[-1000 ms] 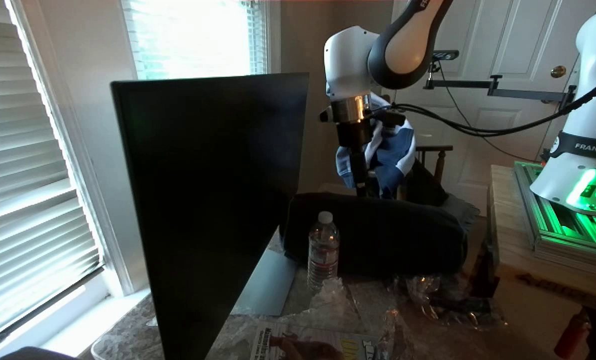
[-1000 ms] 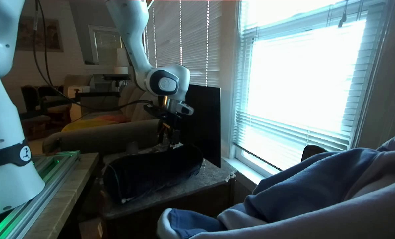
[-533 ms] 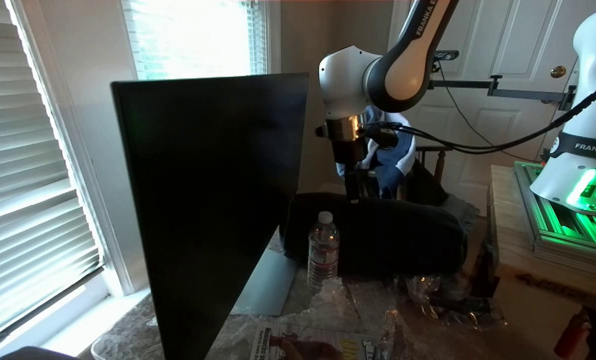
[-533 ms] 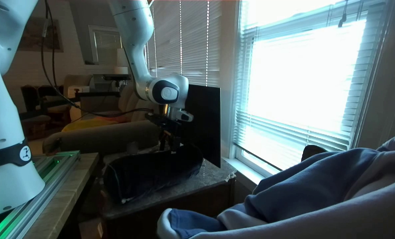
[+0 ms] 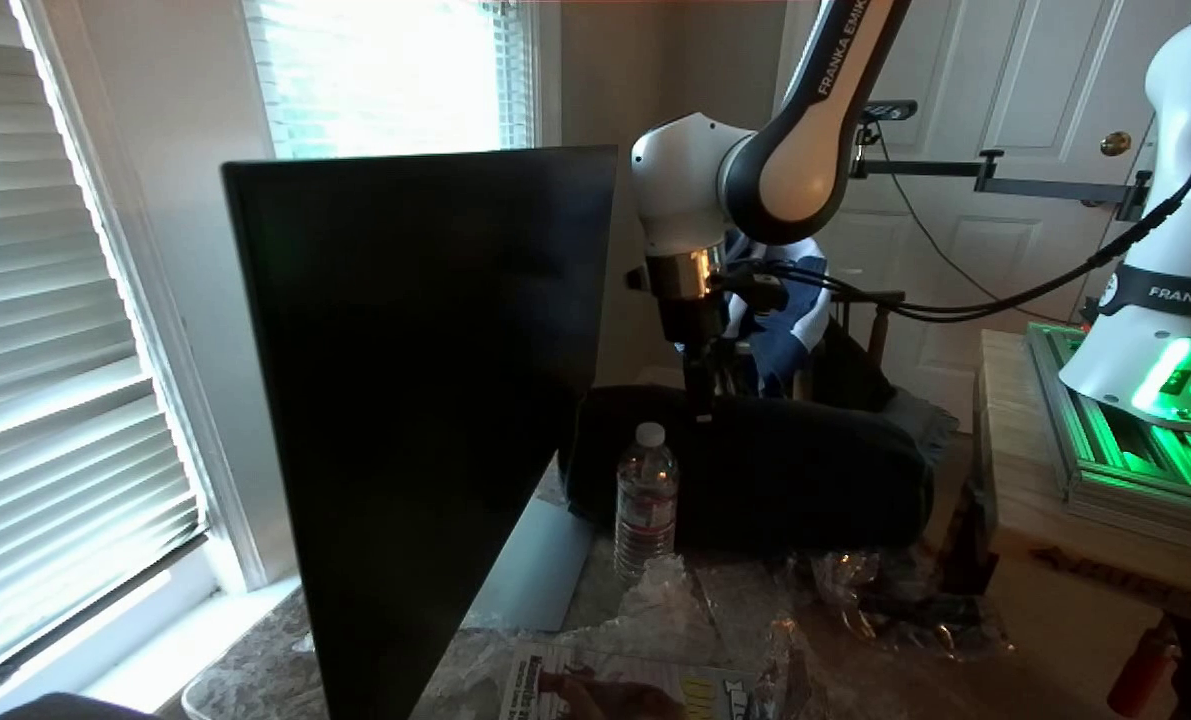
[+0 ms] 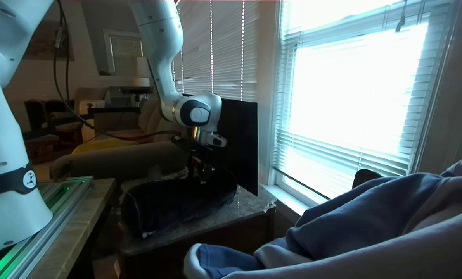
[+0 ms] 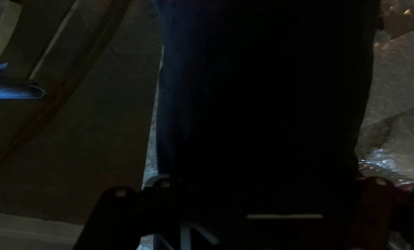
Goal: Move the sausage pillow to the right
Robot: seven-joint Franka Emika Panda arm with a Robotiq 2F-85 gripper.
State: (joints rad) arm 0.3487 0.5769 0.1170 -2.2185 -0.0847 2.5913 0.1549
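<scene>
The sausage pillow (image 5: 795,470) is a long black bolster lying across the table; it also shows in an exterior view (image 6: 168,205). In the wrist view the pillow (image 7: 262,86) fills the middle as a dark mass. My gripper (image 5: 723,402) points down over the pillow, nearer its monitor end, with fingertips at the height of its upper part. In an exterior view the gripper (image 6: 197,179) shows two separate fingers. In the wrist view its fingers (image 7: 267,182) are wide apart, one towards each long side of the pillow. Whether they touch it is too dark to tell.
A water bottle (image 5: 645,510) stands close beside the pillow. A large black monitor (image 5: 425,380) stands at the pillow's end. Crumpled plastic (image 5: 915,610) and a magazine (image 5: 635,690) lie on the table (image 6: 250,207). A chair with blue and white cloth (image 6: 351,228) is nearby.
My gripper has come down to the pillow and shifted slightly towards the monitor. Its fingertips now overlap the pillow's upper part. The pillow and bottle have not visibly moved.
</scene>
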